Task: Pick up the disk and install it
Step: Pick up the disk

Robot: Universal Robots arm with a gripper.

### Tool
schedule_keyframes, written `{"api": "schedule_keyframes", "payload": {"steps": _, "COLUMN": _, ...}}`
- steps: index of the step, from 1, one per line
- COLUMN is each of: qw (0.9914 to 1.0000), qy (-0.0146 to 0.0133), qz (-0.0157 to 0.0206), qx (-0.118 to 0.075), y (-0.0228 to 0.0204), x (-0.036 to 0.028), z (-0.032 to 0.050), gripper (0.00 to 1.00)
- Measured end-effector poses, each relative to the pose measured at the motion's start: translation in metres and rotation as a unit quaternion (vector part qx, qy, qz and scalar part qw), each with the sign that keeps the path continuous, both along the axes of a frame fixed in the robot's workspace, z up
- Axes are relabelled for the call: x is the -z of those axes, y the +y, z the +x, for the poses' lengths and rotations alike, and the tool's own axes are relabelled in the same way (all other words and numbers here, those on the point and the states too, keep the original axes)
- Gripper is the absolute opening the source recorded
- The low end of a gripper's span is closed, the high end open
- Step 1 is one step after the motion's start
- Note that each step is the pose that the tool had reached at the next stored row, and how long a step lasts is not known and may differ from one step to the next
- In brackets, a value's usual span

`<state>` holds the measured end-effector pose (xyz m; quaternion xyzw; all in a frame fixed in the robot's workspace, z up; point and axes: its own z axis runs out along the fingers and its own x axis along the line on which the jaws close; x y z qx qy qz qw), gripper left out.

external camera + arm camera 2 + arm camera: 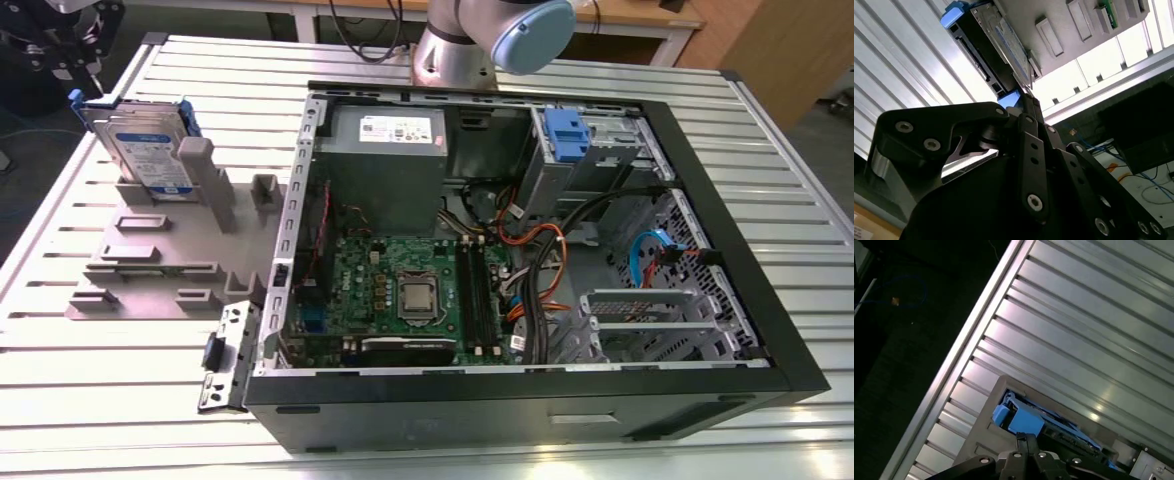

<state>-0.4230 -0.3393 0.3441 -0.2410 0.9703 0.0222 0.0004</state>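
Outside the machine it belongs in, the disk stands on edge in a grey holder on the slatted metal table. The holder sits at the exterior view's left of the open computer case. The disk's white-and-blue label faces outward and a blue rail runs along each side. It tilts slightly, propped against an upright post of the holder.

The robot arm rises behind the case. Its black gripper hangs just above the far upper corner of the disk. In the first wrist view, the gripper has its jaws drawn together, with nothing visible between them. The tips sit right at the blue rail end of the disk; whether they touch it cannot be told. The second wrist view looks along the gripper to the same blue corner, and the disk stretches away from it in the holder.

Inside the case lie a green motherboard, a grey power-supply box and a blue latch piece near the drive bay. Orange and blue cables run between them.
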Motion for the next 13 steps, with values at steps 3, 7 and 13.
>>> {"api": "schedule_keyframes", "payload": {"steps": 3, "qw": 0.99993, "qy": 0.0000, "qz": 0.0000, "qx": -0.012, "y": 0.0000, "x": 0.0000, "z": 0.0000, "gripper": 0.11}}
{"api": "schedule_keyframes", "payload": {"steps": 7, "qw": 0.99958, "qy": 0.0000, "qz": 0.0000, "qx": -0.029, "y": 0.0000, "x": 0.0000, "z": 0.0000, "gripper": 0.11}}
{"api": "schedule_keyframes", "payload": {"steps": 13, "qw": 0.99854, "qy": 0.0000, "qz": 0.0000, "qx": -0.054, "y": 0.0000, "x": 0.0001, "z": 0.0000, "gripper": 0.11}}
